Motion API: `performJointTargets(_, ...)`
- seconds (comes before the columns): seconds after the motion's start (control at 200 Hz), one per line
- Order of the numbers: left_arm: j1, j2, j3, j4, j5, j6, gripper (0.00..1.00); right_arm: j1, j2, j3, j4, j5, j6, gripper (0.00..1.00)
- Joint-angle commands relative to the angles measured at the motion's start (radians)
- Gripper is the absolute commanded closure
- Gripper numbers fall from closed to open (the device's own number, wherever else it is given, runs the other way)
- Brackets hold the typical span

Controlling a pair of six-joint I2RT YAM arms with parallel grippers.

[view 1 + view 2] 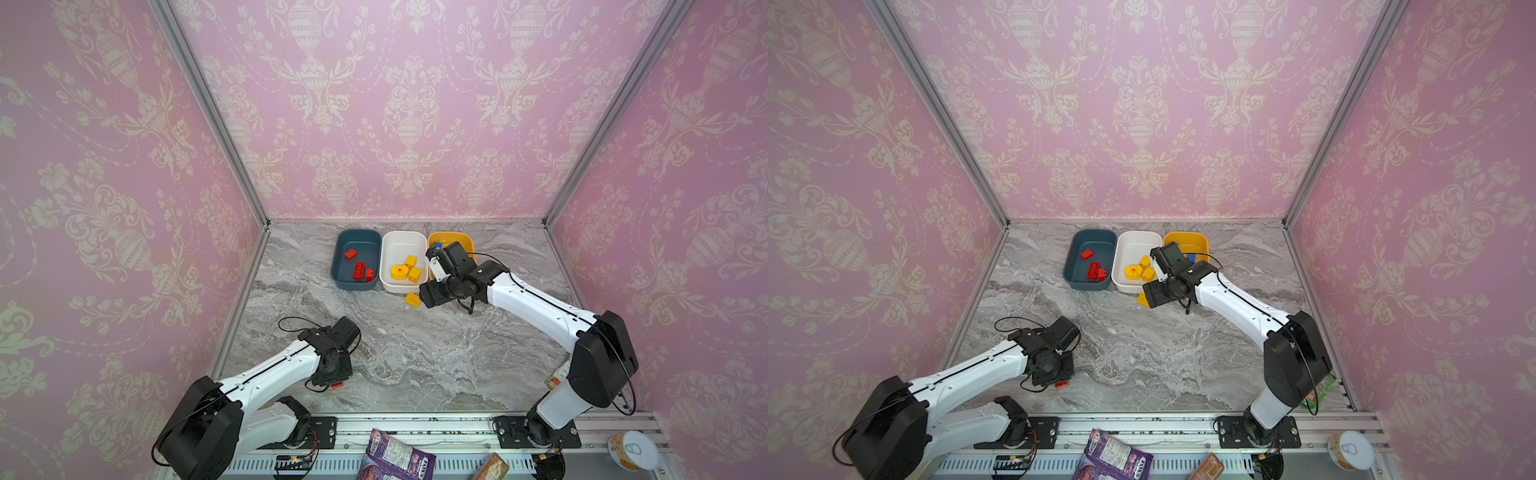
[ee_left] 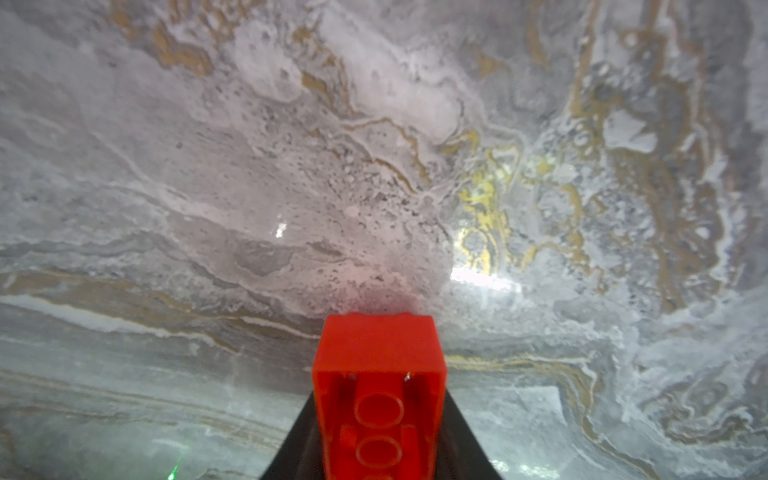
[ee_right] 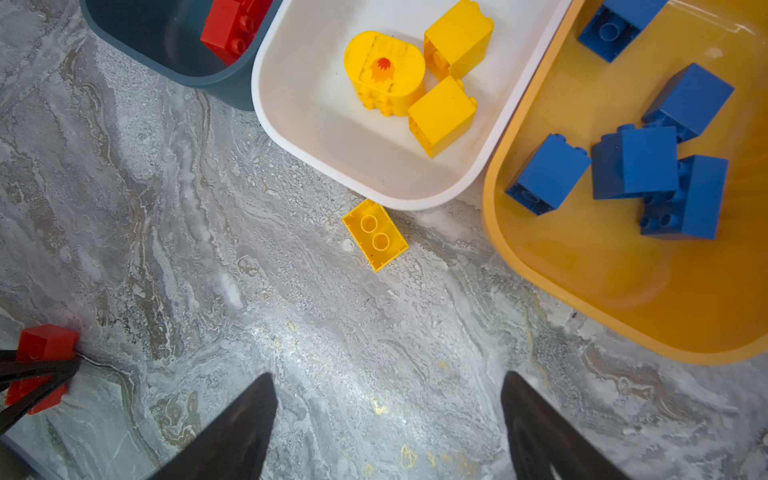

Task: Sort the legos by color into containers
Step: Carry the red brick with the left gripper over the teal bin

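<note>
Gripping a red brick low at the bench, one yellow brick not yet sorted.

Your left end effector is closed narrow on the red brick, well apart from the dark teal tub where other red bricks lie. Your right end effector stands wide and empty above the bench, near the yellow brick, which lies just beside the white tub. I judge that the red brick can turn or slip on the long way, and that the two arms can meet before the tubs. A finger can also knock the white tub, because the yellow brick is so close to its wall.
</note>
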State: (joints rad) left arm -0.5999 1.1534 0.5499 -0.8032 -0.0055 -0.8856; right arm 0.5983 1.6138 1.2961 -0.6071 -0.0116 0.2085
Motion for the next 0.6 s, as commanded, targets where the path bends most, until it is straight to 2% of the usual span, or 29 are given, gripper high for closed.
performJointTargets(0.0,-0.009,-0.028,0.064,0.02,-0.014,-0.01,0.7,0.006,-0.044,-0.023,0.001,-0.005,0.017,0.14)
performJointTargets(0.18,0.014,0.001,0.175,0.044,-0.088,0.061,0.7,0.003,-0.074,-0.05,0.006,-0.004,0.027,0.14)
performJointTargets(0.595,0.212,0.281,0.567,0.23,-0.058,0.332,0.71,0.001,-0.127,-0.083,0.007,-0.004,0.047,0.14)
